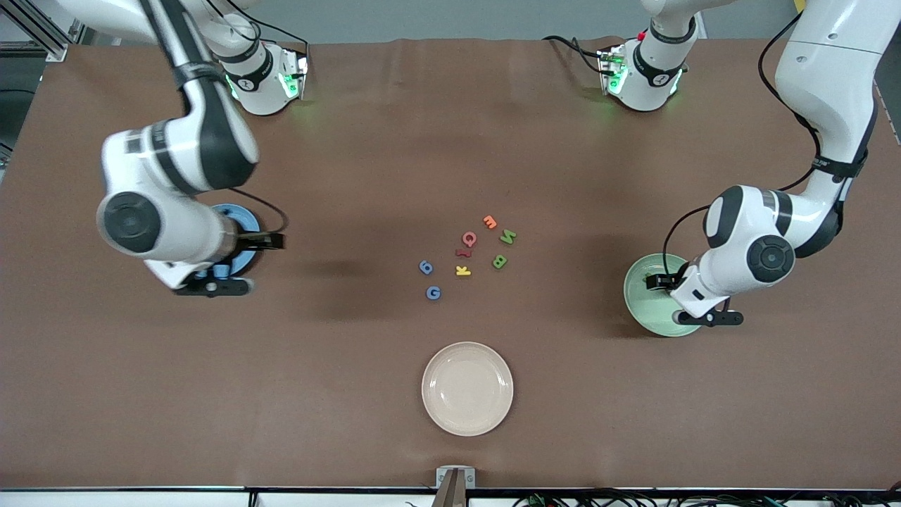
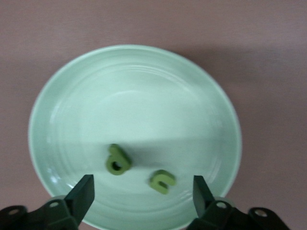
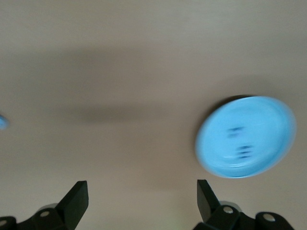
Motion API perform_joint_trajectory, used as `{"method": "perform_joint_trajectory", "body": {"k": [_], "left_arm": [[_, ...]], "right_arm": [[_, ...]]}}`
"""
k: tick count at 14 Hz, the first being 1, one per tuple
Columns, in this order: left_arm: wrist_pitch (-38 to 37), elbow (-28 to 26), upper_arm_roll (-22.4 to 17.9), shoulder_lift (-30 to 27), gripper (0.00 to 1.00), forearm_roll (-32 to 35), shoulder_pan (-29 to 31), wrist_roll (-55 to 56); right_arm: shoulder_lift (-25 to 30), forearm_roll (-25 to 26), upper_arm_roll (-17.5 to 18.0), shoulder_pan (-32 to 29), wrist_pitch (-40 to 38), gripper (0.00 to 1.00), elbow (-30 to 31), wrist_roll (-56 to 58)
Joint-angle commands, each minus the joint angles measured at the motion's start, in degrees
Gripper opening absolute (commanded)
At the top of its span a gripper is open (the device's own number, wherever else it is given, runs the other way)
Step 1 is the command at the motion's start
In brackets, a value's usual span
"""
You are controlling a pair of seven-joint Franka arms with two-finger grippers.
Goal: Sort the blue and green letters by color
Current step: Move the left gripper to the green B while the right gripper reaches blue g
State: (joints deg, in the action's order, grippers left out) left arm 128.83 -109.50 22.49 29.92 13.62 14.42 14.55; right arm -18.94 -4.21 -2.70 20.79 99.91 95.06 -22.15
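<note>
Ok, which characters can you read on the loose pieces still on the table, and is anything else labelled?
"G": blue piece
"6" or "9": blue piece
"K": yellow piece
"B": green piece
"N": green piece
"E" or "3": orange piece
Red pieces: not clearly readable.
No other labels legible.

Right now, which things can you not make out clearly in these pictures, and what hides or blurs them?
- Front view: the blue plate is mostly covered by the right arm; what lies on it is hidden.
- Front view: the green plate is partly covered by the left arm; its letters are hidden.
- Right wrist view: motion blur smears the dark marks on the blue plate; unreadable.
- Right wrist view: a blue scrap is cut off by the edge.
</note>
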Motion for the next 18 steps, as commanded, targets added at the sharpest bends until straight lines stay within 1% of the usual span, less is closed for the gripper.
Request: {"method": "perform_joint_trajectory", "body": {"k": [1,3,6,8,9,10,12,13,14,15,16,17,18], "left_arm": [[-0.2,-0.4,3.9,-1.4,0.99,1.1,-0.4,8.6],[-0.2,0.1,6.0,-1.4,0.99,1.1,-1.9,16.8],[-0.1,0.8,6.1,-0.8,0.99,1.1,-7.5,27.8],[-0.1,2.3,6.0,-0.7,0.99,1.0,-11.8,34.5],[-0.1,3.2,6.0,0.3,0.99,1.1,-13.5,39.5],[-0.1,4.4,5.9,1.0,0.99,1.0,-15.9,44.4],[-0.1,6.1,6.0,2.3,0.99,1.0,-18.5,52.3],[0.2,7.0,6.0,3.1,0.99,0.9,-20.1,56.2],[0.3,7.9,5.9,4.0,0.99,0.9,-21.4,60.7],[0.4,8.8,5.8,5.1,0.99,1.0,-22.8,66.5],[0.5,9.1,5.7,5.7,0.99,1.1,-23.6,69.7],[0.5,9.2,5.7,6.4,0.99,1.1,-24.0,71.0],[0.9,9.2,5.7,7.0,0.99,1.7,-24.1,71.1]], "right_arm": [[-3.4,-1.9,-0.4,6.7,6.5,1.0,-1.5,-14.7],[-6.5,-3.1,-0.4,10.7,11.6,1.0,-1.6,-22.9],[-11.3,-3.2,-0.4,15.5,19.1,1.0,-1.7,-30.2],[-14.4,-2.6,-0.4,17.7,22.6,1.0,-2.2,-30.1],[-17.0,-2.6,-0.4,18.8,22.6,1.0,-4.8,-26.6],[-18.3,-2.5,-0.5,19.9,22.8,1.0,-6.4,-18.9],[-18.6,-1.4,-0.5,21.0,23.8,1.0,-6.6,-4.3],[-18.6,1.6,-0.5,21.9,23.8,1.0,-6.5,2.4],[-18.5,3.4,-0.5,22.0,23.7,1.0,-6.5,7.4],[-18.5,3.4,-0.4,22.0,23.8,1.0,-6.0,12.3],[-18.6,3.4,-0.4,21.8,23.8,1.0,-5.8,16.7],[-18.7,3.4,-0.4,21.9,24.4,1.0,-5.5,19.7],[-18.9,3.4,-0.4,21.9,26.1,1.0,-4.9,20.0]]}}
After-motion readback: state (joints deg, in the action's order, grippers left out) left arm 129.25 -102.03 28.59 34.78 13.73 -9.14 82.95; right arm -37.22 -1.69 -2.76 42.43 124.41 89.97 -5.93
